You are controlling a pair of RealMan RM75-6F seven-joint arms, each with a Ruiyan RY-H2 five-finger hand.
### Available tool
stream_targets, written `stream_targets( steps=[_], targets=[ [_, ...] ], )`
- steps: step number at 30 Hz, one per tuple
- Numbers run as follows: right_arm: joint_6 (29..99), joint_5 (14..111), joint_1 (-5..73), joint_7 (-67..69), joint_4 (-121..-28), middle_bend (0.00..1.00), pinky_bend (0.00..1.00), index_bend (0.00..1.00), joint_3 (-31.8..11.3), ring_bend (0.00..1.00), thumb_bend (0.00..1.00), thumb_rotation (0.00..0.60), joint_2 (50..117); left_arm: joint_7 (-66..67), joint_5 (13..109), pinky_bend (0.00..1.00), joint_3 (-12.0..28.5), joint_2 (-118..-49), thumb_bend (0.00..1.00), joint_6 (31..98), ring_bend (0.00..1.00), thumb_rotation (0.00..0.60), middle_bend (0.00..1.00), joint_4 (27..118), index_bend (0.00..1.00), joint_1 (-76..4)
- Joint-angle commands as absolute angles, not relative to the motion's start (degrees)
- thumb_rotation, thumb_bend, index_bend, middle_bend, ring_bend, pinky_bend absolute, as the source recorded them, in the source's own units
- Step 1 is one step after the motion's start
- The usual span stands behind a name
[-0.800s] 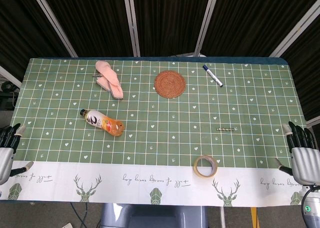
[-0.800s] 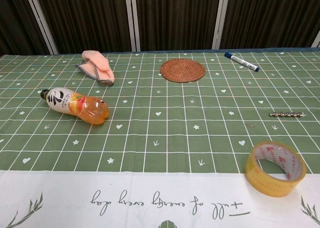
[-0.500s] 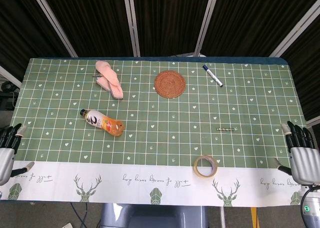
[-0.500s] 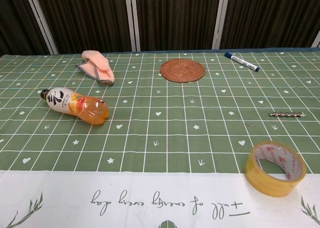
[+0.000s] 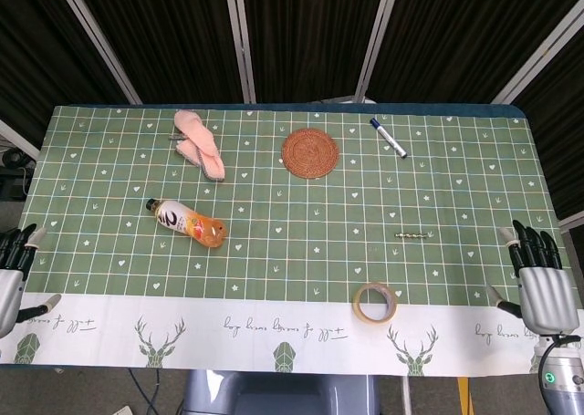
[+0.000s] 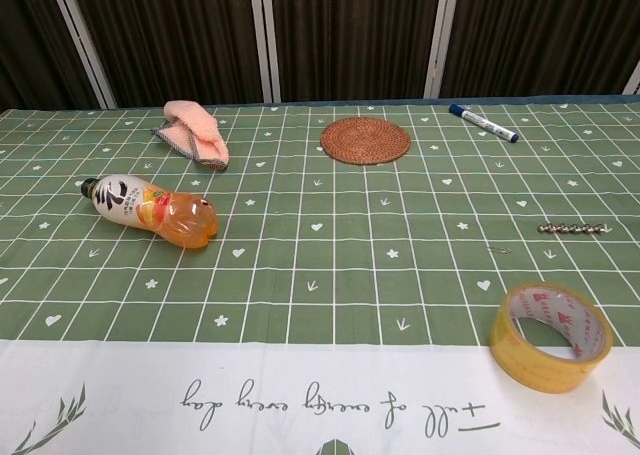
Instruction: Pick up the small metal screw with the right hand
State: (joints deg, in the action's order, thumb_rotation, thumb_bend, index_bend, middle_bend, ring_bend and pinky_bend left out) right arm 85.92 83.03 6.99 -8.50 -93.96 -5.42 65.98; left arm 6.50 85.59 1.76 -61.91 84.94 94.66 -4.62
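The small metal screw (image 5: 413, 235) lies flat on the green checked cloth, right of centre; the chest view shows the screw (image 6: 574, 229) as a thin threaded silver rod at the far right. My right hand (image 5: 538, 283) hovers at the table's right front corner, fingers apart and holding nothing, well to the right of the screw and a little nearer to me. My left hand (image 5: 11, 274) hangs at the left front edge, also empty with fingers spread. Neither hand appears in the chest view.
A yellow tape roll (image 5: 375, 303) lies in front of the screw near the white border. An orange drink bottle (image 5: 186, 223) lies on its side at left. A woven coaster (image 5: 309, 152), pink cloth (image 5: 200, 142) and marker (image 5: 388, 137) sit toward the back.
My right hand has shifted slightly left, toward the table. The left hand and all objects stay where they were.
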Motion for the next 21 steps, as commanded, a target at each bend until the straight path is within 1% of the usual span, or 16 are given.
stream_targets(
  steps=[1,7,10,15,21],
  targets=[
    [84.6,82.2,8.2,-8.7,-93.6,0.00,0.00,0.17,-6.4,0.00,0.12,0.600,66.9,6.7,85.5,0.00,1.8,-61.9,0.08,84.9,0.00,0.600,0.00,94.7,0.00,-4.6],
    [77.7,77.2,13.8,-11.7,-92.4,0.00,0.00,0.30,-10.4,0.00,0.14,0.600,70.3,6.8,85.5,0.00,2.2,-61.9,0.08,85.4,0.00,0.600,0.00,94.7,0.00,-4.7],
    [74.3,74.4,17.1,-14.7,-91.0,0.02,0.00,0.34,-12.3,0.00,0.16,0.600,73.0,6.8,85.4,0.00,2.3,-61.9,0.08,85.4,0.00,0.600,0.00,94.7,0.00,-4.7],
    [69.7,69.8,22.3,-19.7,-87.9,0.05,0.00,0.38,-14.7,0.00,0.16,0.600,78.2,6.5,85.5,0.00,2.4,-61.8,0.08,85.5,0.00,0.600,0.00,94.8,0.00,-4.8],
    [66.4,65.2,26.5,-25.0,-82.6,0.06,0.00,0.41,-15.5,0.00,0.16,0.600,84.2,6.2,85.8,0.00,2.4,-61.5,0.08,85.6,0.00,0.600,0.00,95.2,0.00,-4.9]
  ],
)
